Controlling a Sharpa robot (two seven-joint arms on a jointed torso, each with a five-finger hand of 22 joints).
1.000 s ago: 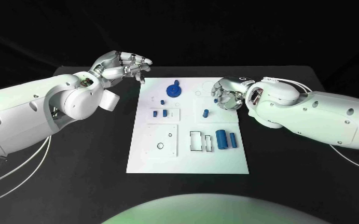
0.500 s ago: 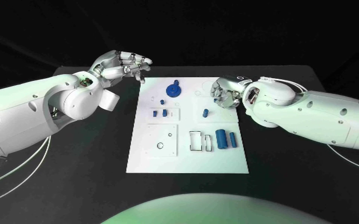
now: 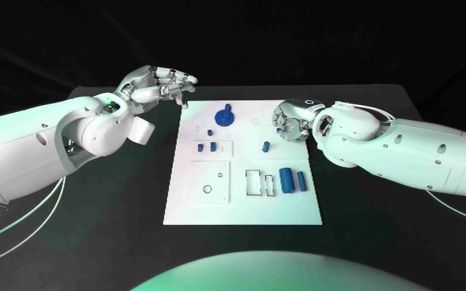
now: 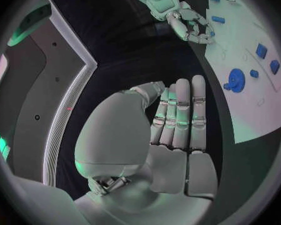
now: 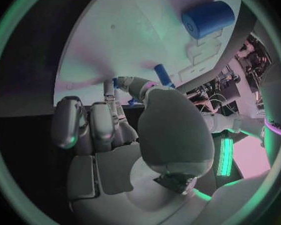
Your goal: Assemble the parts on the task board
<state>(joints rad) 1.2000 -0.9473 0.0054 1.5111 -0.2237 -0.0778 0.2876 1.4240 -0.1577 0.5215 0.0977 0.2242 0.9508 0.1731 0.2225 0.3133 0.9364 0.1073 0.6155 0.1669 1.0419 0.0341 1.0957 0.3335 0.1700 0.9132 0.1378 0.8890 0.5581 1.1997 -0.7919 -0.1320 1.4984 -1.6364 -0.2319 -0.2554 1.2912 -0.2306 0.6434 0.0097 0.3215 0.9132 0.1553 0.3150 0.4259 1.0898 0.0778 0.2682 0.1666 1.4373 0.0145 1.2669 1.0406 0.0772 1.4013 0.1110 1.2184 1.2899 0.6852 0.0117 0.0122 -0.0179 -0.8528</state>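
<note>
- Staying still, right robot hand (image 3: 291,121) w/ fingers curled, hold unclear, over task board (image 3: 245,210) far-right edge.
- Left robot hand (image 3: 160,86) stayed put, curled, nothing visibly held.
- Parts (image 3: 287,178) unmoved; assembly not begun.

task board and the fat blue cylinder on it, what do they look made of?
White rectangular task board: looks like matte rigid plastic or painted sheet; flat, even white, no glare, cut recesses. Cannot tell which.
Fat blue cylinder: likely plastic, possibly printed; uniform saturated blue, dull surface, soft highlight in the right wrist view.
</note>
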